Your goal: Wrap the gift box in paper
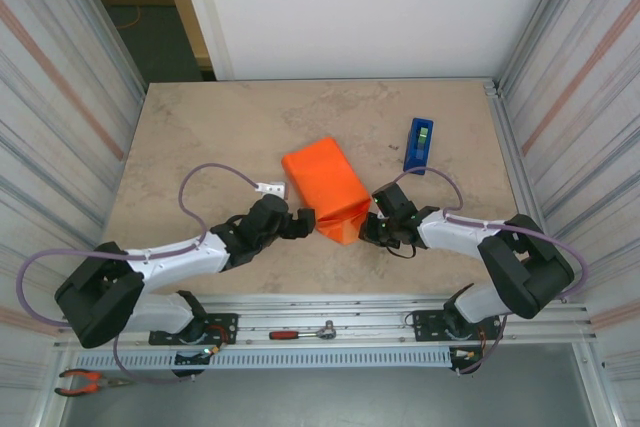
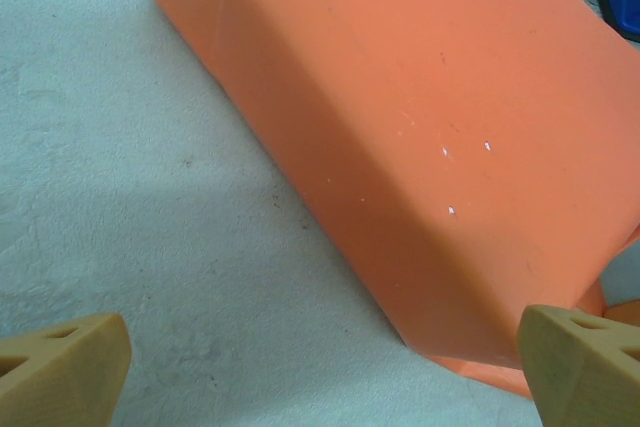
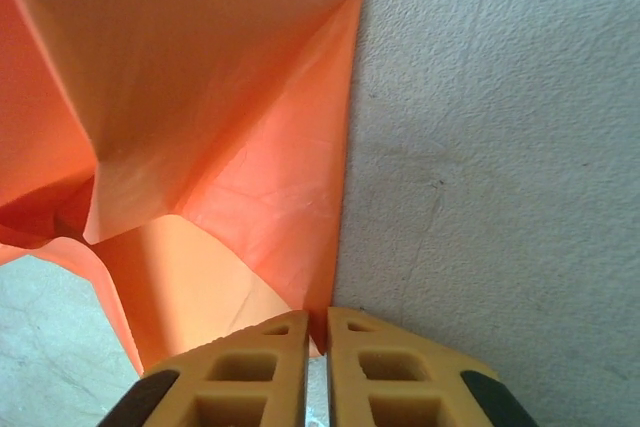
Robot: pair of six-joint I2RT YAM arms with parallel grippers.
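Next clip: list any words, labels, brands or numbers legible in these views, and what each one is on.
No text can be read in any view.
On the blue tape dispenser: a small green patch on top, too small to read.
On the white tag by the left arm's wrist: nothing legible, too small.
On the orange paper: plain, no print.

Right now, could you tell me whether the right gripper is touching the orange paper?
Touching. In the right wrist view the right gripper has its fingers closed, pinching the lower edge of the orange paper between them.
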